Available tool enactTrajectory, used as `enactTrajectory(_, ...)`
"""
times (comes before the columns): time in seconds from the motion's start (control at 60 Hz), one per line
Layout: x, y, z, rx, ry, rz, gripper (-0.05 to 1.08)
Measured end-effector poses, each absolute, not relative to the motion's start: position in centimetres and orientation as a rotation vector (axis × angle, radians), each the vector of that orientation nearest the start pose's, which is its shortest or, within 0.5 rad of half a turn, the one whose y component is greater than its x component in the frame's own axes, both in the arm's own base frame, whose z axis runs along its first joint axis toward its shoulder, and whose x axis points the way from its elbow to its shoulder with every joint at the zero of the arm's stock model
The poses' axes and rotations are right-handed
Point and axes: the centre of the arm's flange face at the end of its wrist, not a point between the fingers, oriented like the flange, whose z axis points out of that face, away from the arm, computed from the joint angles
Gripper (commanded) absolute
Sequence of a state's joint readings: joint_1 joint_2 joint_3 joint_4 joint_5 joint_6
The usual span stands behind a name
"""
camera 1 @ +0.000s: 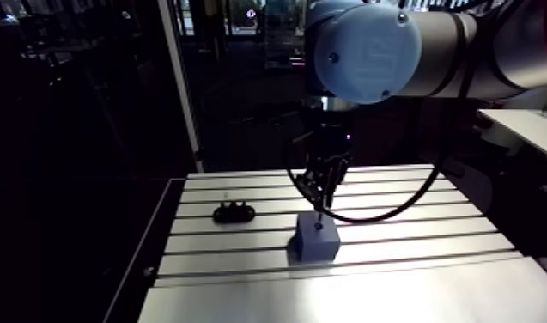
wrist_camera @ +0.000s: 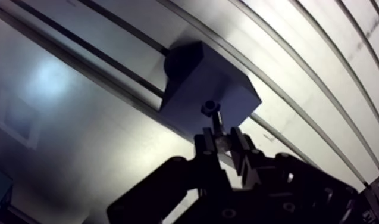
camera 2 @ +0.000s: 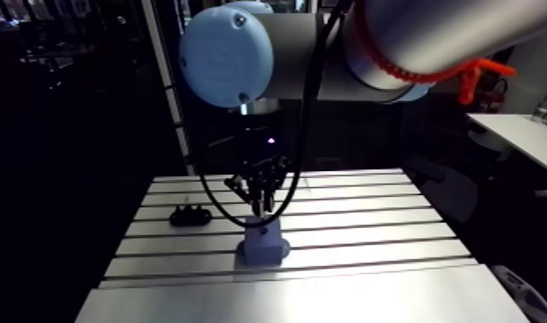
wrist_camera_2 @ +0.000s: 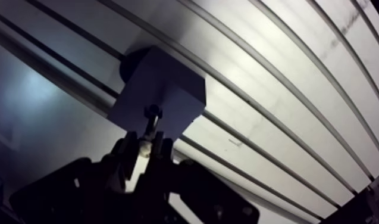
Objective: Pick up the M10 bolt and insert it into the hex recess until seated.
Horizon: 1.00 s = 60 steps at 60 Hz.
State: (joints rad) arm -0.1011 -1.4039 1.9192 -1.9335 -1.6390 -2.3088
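Observation:
A blue-grey block (wrist_camera: 206, 89) with a hex recess in its top stands on the slotted table (camera 1: 397, 249). My gripper (wrist_camera: 223, 140) hangs straight above the block and is shut on the shank of the M10 bolt (wrist_camera: 215, 119). The bolt points head-down, and its dark hex head (wrist_camera: 210, 108) sits at the block's top face, at the recess. From the arm view the gripper (camera 1: 320, 196) comes down just over the block (camera 1: 316, 237). Whether the head is inside the recess is not visible.
A small black holder (camera 1: 233, 211) lies on the table to the left of the block. The table's grooves run left to right, and a plain smooth strip (camera 1: 345, 296) lies along the front edge.

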Motion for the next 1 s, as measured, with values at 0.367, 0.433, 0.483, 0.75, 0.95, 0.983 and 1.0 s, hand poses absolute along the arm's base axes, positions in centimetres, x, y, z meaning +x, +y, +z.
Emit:
enactTrajectory(0.367, -50.53, -7.63, 27.19, -0.938, 2.819, -0.007, 0.85)
enactTrajectory(0.433, -50.50, -7.63, 27.14, -0.937, 2.818, -0.007, 0.85)
enactTrajectory(0.483, -50.46, -7.60, 27.08, -0.935, 2.817, -0.008, 0.85)
enactTrajectory(0.75, -50.33, -7.51, 26.86, -0.930, 2.815, -0.010, 0.85)
enactTrajectory(0.95, -50.28, -7.48, 26.79, -0.928, 2.814, -0.010, 0.85)
enactTrajectory(0.983, -50.28, -7.48, 26.79, -0.928, 2.814, -0.010, 0.85)
enactTrajectory(1.0, -50.28, -7.48, 26.79, -0.928, 2.814, -0.010, 0.85)
